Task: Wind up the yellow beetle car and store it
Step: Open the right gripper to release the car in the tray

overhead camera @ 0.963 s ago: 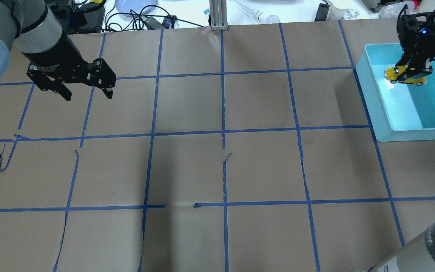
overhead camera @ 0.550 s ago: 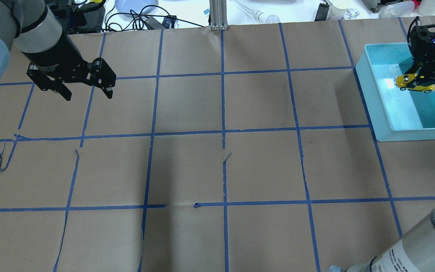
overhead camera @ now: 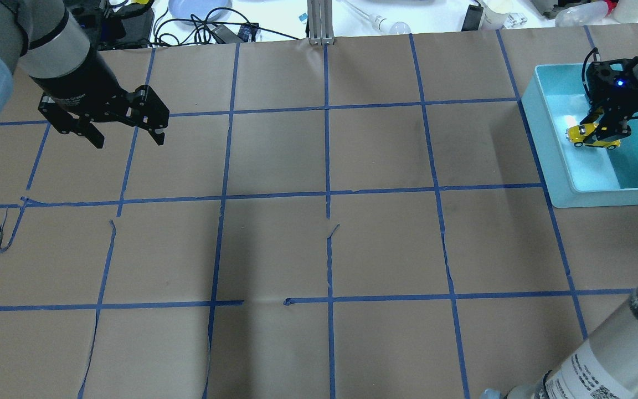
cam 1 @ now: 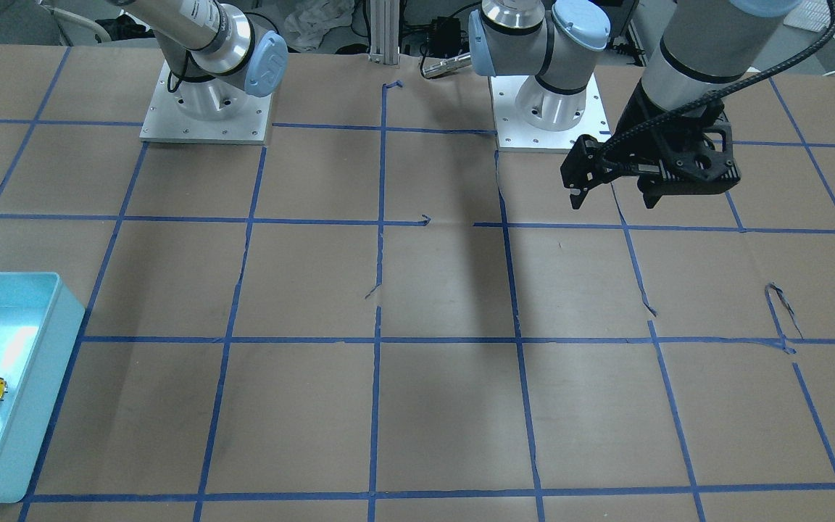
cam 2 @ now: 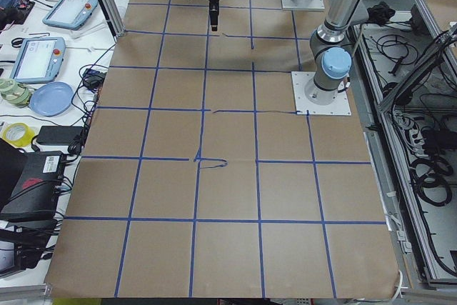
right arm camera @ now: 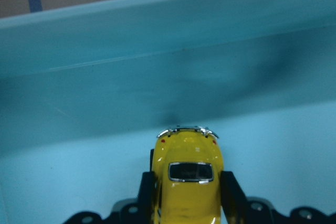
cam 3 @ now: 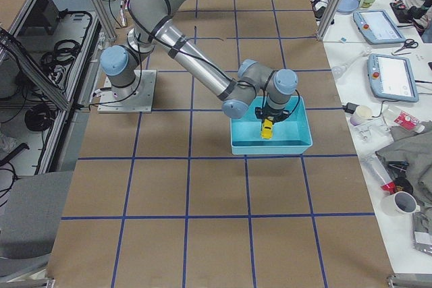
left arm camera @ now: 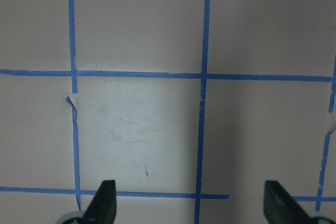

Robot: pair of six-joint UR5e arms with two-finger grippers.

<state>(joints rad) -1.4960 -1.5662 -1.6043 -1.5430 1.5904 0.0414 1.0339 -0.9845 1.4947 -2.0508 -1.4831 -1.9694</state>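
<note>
— While the right hand (overhead camera: 601, 132) reaches down into the teal bin (overhead camera: 547, 145), where does item one, the yellow beetle car (overhead camera: 592, 136), stand?
— Item one: inside the bin, near the wall that faces the middle of the surface (overhead camera: 274, 249). It sits roof up, clamped by its sides between the right hand's fingers (right arm camera: 147, 192). Wheels touching the bin floor: cannot tell.
— Item two, the left hand (overhead camera: 128, 136)?
— Spread wide, holding nothing, above the brown paper and blue tape grid (overhead camera: 327, 166), well apart from the bin.
— Item three, the bin?
— On the surface, at the robot's far right.
</note>
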